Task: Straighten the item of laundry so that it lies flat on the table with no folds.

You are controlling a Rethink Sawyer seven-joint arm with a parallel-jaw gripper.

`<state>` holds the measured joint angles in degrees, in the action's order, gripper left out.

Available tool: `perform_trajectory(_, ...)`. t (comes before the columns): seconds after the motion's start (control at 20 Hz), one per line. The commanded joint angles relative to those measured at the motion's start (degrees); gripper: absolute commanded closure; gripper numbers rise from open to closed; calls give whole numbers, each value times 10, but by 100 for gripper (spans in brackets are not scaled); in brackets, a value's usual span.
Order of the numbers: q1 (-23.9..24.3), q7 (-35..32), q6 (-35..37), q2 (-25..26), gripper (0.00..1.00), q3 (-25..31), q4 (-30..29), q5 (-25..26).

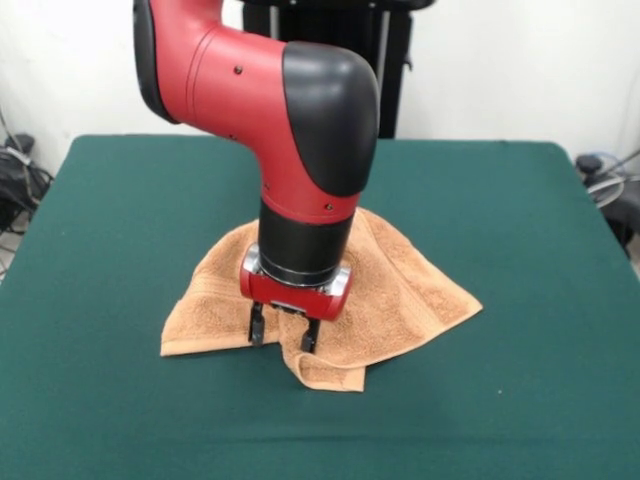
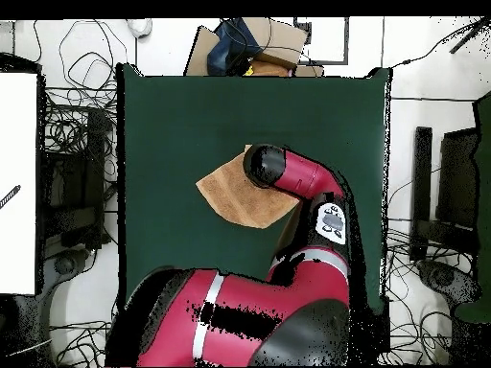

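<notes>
Jaws parted and holding nothing, my gripper hangs low over the front folded edge of the orange-tan terry towel, which lies rumpled mid-table, presumably so I can pinch that doubled flap and spread it.

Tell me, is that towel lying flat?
No. The towel is folded and bunched; a doubled flap sticks out below the hand.

The setting is a robotics laboratory. A red and black robot arm stands at a bench covered in dark green cloth. Bundles of loose cables lie on the floor on both sides. Black equipment racks and cardboard boxes surround the bench against plain white walls.
</notes>
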<state>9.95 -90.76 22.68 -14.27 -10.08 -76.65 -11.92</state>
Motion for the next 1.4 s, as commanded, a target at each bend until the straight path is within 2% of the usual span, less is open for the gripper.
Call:
perform_trajectory(0.05,-12,-86,-18,26,0,57,24,-1)
perform_trajectory(0.45,-17,-97,-39,25,0,56,13,-1)
perform_trajectory(0.5,-16,-95,-38,24,100,57,11,-1)
perform_trajectory(1.2,-10,-92,-60,10,100,62,-21,10)
perform_trajectory(1.4,-10,-99,-70,-15,100,63,-48,11)
